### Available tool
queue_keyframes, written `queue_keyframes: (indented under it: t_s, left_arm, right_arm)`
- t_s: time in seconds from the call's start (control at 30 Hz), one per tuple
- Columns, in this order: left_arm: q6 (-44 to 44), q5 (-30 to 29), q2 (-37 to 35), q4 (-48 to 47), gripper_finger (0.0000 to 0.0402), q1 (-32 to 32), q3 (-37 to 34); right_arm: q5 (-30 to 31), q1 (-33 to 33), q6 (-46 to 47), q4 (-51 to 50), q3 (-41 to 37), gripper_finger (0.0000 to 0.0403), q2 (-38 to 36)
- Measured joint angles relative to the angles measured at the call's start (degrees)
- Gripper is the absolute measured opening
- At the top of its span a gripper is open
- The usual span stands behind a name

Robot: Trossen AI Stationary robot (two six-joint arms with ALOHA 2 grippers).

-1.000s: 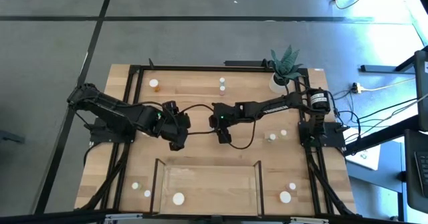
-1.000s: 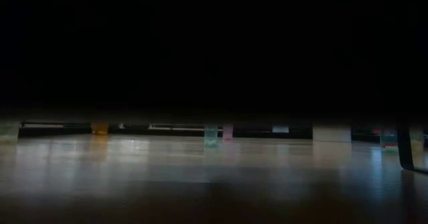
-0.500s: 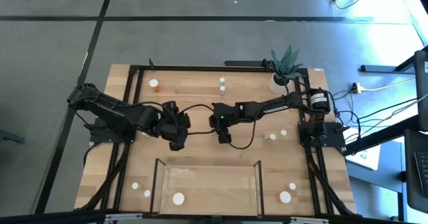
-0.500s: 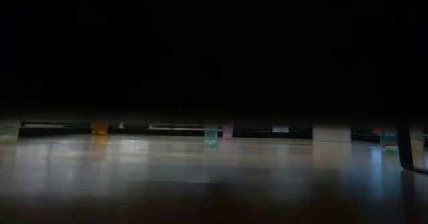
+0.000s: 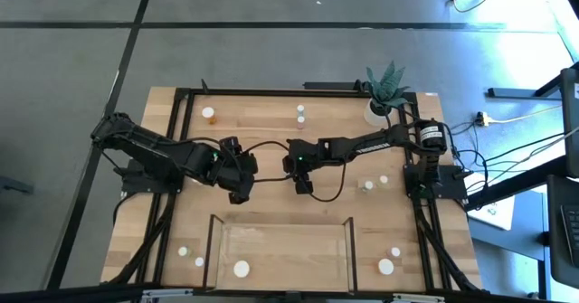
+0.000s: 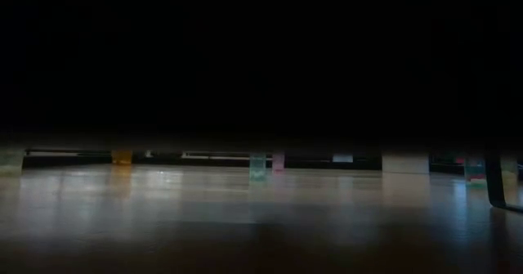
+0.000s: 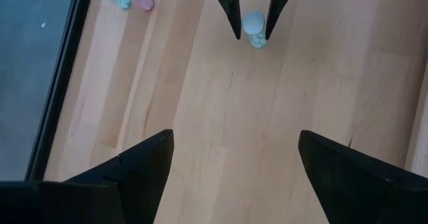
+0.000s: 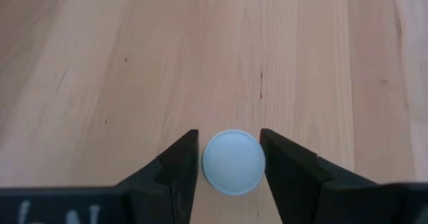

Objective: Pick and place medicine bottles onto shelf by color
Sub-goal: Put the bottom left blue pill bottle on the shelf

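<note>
Light-wood tabletop (image 5: 271,149), both arms meeting mid-table. Shelf (image 5: 280,253) at near edge, one white-capped bottle in its left part; scattered bottles flank it and sit along far edge. Left hand (image 7: 231,164) spread, empty, hovering beside. Right hand (image 8: 229,158) over green-bodied white-capped bottle (image 8: 233,162), fingers (image 8: 180,160) hugging cap both sides, bottle upright on wood. Judgement: grip looks centred; confirm firm pinch, lift straight up to avoid tipping, clear left hand, then carry toward shelf.
</note>
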Motion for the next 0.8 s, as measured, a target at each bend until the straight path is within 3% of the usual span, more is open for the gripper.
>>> queue_keyframes:
  t_s: [0.33,0.6,0.8]
  left_arm:
    - [0.0,0.09,0.0,-0.02,0.0315,0.0,0.0]
    - [0.02,0.09,0.0,0.0,0.0315,0.0,0.0]
    - [0.02,0.09,0.0,-0.01,0.0315,0.0,0.0]
  right_arm:
    - [-0.02,0.0,0.0,-0.09,0.0,0.016,-0.02]
    - [-0.07,0.01,0.01,-0.13,0.0,0.0125,-0.02]
    - [-0.07,0.02,0.01,-0.13,-0.02,0.0126,-0.04]
